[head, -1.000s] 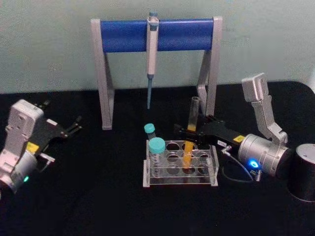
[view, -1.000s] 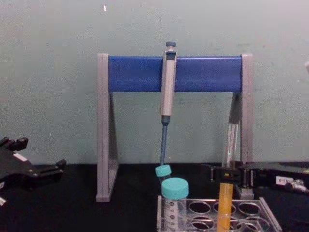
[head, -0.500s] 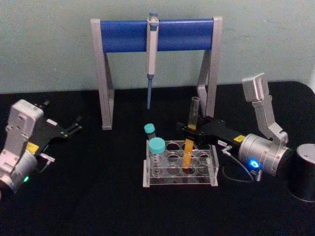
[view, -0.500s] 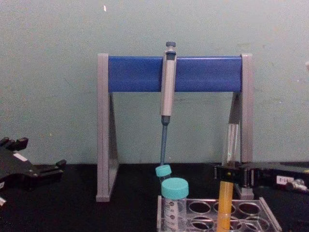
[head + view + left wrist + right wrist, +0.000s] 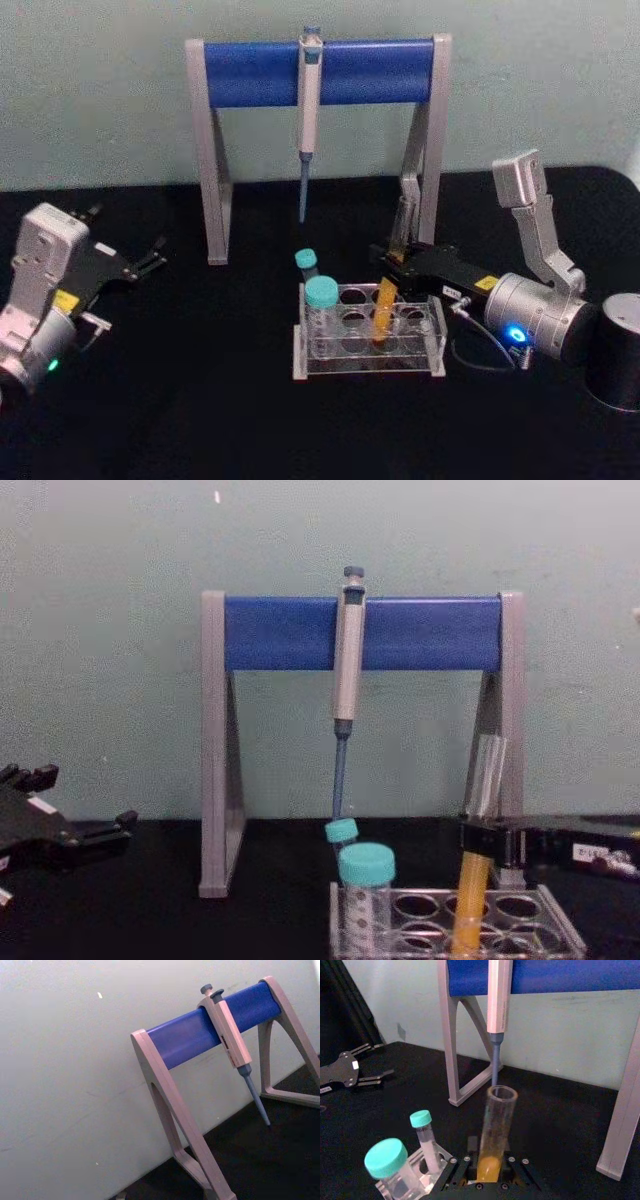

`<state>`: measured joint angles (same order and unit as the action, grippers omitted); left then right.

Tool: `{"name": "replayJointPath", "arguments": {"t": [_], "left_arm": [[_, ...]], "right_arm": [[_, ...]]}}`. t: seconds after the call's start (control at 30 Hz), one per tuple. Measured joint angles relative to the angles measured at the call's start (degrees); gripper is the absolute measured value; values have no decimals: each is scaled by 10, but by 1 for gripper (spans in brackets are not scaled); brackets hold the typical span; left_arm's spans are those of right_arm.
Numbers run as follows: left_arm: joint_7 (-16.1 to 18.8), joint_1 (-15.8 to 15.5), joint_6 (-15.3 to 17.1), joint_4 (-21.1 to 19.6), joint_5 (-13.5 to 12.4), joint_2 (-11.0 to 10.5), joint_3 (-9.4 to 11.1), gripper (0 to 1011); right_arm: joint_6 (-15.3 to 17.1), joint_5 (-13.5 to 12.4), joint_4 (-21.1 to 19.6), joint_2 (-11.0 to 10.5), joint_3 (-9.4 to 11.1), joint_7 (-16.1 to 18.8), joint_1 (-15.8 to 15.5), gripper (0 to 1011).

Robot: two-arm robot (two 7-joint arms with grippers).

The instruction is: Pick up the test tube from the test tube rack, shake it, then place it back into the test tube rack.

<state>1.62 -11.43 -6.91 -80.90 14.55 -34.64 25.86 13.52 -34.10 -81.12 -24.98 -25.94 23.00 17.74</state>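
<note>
- The test tube (image 5: 384, 305) is seen standing in a hole of the test tube rack (image 5: 366, 366), right of the rack's middle; which row cannot be told. Its orange-yellow lower part is only partly inside the rack and its clear upper part rises well above the top plate.
- In the chest view the test tube (image 5: 472, 895) is shown tilted, with its open mouth leaning toward the robot's right.
- The right gripper (image 5: 393, 263) is reached in from the right, low over the black table (image 5: 200, 400). Its fingers are clamped on the tube just above the liquid line, as shown in the right wrist view (image 5: 488, 1178).
- The left gripper (image 5: 130, 240) is held low at the far left, well apart from the rack, with its fingers spread apart and nothing between them.
- Two teal-capped vials are set at the rack's left end: a wide one (image 5: 321, 293) in front and a slimmer one (image 5: 305, 261) behind it.
- A grey-and-blue pipette (image 5: 308, 110) is hung from the blue crossbar of a grey-legged stand (image 5: 255, 72) behind the rack.
- A dark cylinder (image 5: 615, 350) is placed at the far right edge of the table.
</note>
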Motion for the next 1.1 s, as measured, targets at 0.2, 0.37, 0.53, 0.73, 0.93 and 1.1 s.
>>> {"name": "replayJointPath", "arguments": {"t": [0.2, 0.37, 0.53, 0.73, 0.93, 1.1], "left_arm": [[0, 0, 0, 0, 0, 0, 0, 1001], [0, 0, 0, 0, 0, 0, 0, 1001], [0, 0, 0, 0, 0, 0, 0, 1001], [0, 0, 0, 0, 0, 0, 0, 1001], [0, 0, 0, 0, 0, 0, 0, 1001], [0, 0, 0, 0, 0, 0, 0, 1001]], "right_arm": [[0, 0, 0, 0, 0, 0, 0, 232], [0, 0, 0, 0, 0, 0, 0, 232], [-5, 2, -1, -1, -1, 2, -1, 232], [-26, 23, -8, -6, -7, 3, -2, 232], [-46, 47, -16, -9, -9, 5, -6, 230], [-65, 71, -25, -12, -10, 8, -10, 232]]}}
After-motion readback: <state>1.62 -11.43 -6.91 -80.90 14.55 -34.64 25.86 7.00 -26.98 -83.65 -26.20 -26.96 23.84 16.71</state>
